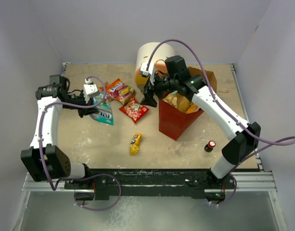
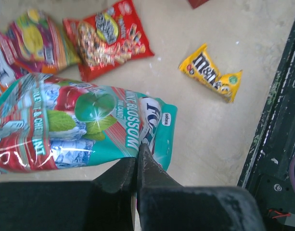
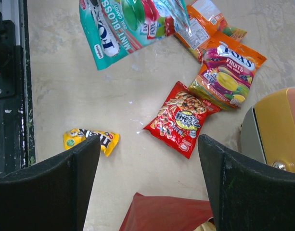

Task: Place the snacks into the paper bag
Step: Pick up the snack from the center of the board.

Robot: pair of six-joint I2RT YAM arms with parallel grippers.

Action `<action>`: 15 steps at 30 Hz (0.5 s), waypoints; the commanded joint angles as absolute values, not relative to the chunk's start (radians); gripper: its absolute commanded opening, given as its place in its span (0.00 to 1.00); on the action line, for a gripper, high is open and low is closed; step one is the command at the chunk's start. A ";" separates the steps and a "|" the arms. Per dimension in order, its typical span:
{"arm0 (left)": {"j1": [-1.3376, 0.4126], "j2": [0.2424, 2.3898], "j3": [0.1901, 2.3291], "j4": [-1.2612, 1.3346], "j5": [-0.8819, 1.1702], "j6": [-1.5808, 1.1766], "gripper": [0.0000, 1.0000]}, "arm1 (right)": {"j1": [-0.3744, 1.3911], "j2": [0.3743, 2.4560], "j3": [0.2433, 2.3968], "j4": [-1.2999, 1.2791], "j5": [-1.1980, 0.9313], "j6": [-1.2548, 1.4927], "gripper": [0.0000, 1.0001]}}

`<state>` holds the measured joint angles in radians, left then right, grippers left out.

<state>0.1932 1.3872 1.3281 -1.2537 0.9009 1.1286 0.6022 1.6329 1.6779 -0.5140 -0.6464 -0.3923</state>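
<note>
Top external view, Mia: how far along are we?

Partway, Jon, by my reckoning. The paper bag stands upright just beside the right tool, and chip bags already poke out of its mouth.

What is that tool doing?

Nothing yet. Its fingers are spread wide with nothing between them, and it hovers by the bag's rim.

What about the left tool?

Its fingers are pinched together on the near edge of the teal candy bag, which stretches away ahead of it. I can't tell whether the packet is lifted or dragging on the counter.

What is left out of the bag?

Four packets at least. The teal one is in the grip. Beyond it from the left tool lie the red packet and an orange Fox's packet. The yellow M&M's packet lies apart, off to that tool's right. An orange corner behind the Fox's packet may be one more.

So what comes next?

The teal bag has to cross to the paper bag, I'd say, then the rest follow one by one.
</note>
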 commanded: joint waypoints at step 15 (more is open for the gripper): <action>-0.136 1.266 1.509 -0.594 1.085 0.246 0.00 | 0.621 1.557 1.626 -0.299 -0.721 -0.348 0.88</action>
<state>-0.1001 1.2953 1.4960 -0.9722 1.1019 0.6617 0.6113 1.6321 1.6489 -0.3588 -0.7330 -0.3439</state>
